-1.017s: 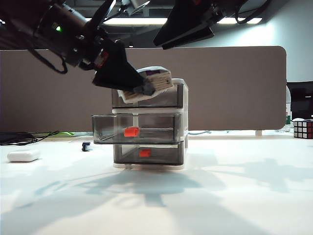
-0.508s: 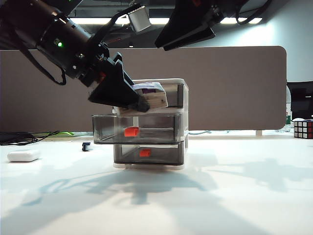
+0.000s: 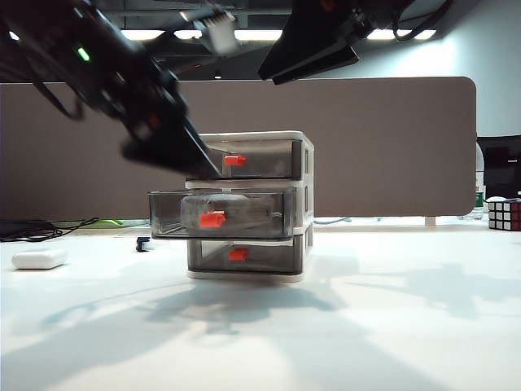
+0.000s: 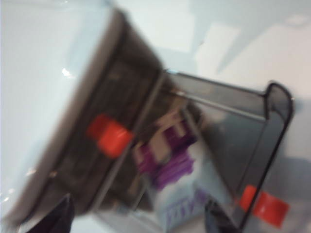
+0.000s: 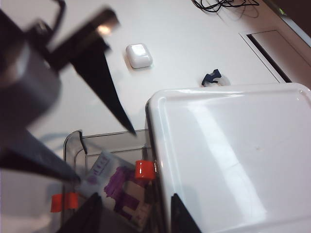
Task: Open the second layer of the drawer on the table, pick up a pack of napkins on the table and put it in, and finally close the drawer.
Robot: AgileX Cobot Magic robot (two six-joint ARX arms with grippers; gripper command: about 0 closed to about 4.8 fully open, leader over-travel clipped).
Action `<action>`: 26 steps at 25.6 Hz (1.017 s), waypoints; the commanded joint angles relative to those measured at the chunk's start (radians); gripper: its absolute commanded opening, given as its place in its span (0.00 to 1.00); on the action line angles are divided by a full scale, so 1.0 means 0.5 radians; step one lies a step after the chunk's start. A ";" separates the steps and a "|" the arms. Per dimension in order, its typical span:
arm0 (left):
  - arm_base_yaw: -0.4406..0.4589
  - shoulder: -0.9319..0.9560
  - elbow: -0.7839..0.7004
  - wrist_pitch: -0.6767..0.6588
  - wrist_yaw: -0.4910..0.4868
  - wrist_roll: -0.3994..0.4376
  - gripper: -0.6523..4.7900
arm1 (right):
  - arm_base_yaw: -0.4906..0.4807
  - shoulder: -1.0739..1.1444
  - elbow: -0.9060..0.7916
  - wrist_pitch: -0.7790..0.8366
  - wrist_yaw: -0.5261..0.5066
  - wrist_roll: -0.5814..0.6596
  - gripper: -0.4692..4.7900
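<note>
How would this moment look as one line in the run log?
pack of napkins: in open second layer | left gripper: open, above it | right gripper: open, raised | drawer: not closed

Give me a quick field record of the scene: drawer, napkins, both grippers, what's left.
drawer unit: three tiers, upright on the table
second layer: pulled out
pack of napkins: lying inside the second layer, purple top up
left gripper: open, empty, just above the open drawer
right gripper: open, empty, high over the unit
other items: white case, Rubik's cube
remaining: close the second layer
</note>
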State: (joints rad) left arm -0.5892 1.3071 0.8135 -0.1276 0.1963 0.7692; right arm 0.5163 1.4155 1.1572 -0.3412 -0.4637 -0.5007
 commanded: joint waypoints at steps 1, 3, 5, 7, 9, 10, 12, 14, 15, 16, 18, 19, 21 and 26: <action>-0.002 -0.279 0.082 -0.377 0.063 -0.362 0.61 | 0.002 -0.011 0.012 0.155 0.003 0.018 0.39; 0.003 -0.472 0.083 -0.578 0.311 -0.540 0.35 | 0.002 0.005 0.012 0.334 0.005 0.079 0.16; 0.007 -0.521 0.083 -0.775 0.531 -0.582 0.20 | 0.002 0.049 0.012 0.521 0.067 0.151 0.09; 0.011 -0.478 0.063 -0.840 0.560 -0.584 0.11 | 0.002 0.138 0.012 0.679 0.108 0.237 0.09; 0.012 -0.367 0.031 -0.804 0.556 -0.577 0.11 | 0.002 0.258 0.013 0.778 0.140 0.333 0.09; 0.015 -0.311 0.027 -0.780 0.555 -0.574 0.11 | 0.002 0.299 0.013 0.801 0.146 0.351 0.09; 0.038 -0.113 0.027 -0.661 0.536 -0.575 0.11 | 0.003 0.417 0.013 0.858 0.146 0.388 0.09; 0.037 -0.013 0.027 -0.584 0.531 -0.573 0.11 | 0.005 0.473 0.013 0.862 0.146 0.388 0.09; 0.037 0.042 0.027 -0.539 0.491 -0.566 0.11 | 0.005 0.501 0.012 0.862 0.146 0.388 0.09; 0.035 0.120 0.027 -0.461 0.421 -0.567 0.11 | 0.005 0.539 0.012 0.855 0.146 0.388 0.09; 0.034 0.190 0.027 -0.387 0.391 -0.568 0.11 | 0.005 0.574 0.012 0.831 0.146 0.388 0.09; 0.034 0.208 0.027 -0.359 0.385 -0.571 0.11 | 0.005 0.586 0.011 0.825 0.146 0.388 0.09; 0.034 0.237 0.027 -0.293 0.324 -0.576 0.11 | 0.005 0.605 0.011 0.793 0.146 0.387 0.09; 0.034 0.242 0.027 -0.049 0.165 -0.576 0.11 | 0.004 0.616 0.011 0.733 0.146 0.378 0.09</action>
State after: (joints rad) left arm -0.5735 1.4307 0.8238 -0.2047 0.2932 0.4786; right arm 0.5171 1.7153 1.1687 0.0845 -0.3958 -0.3107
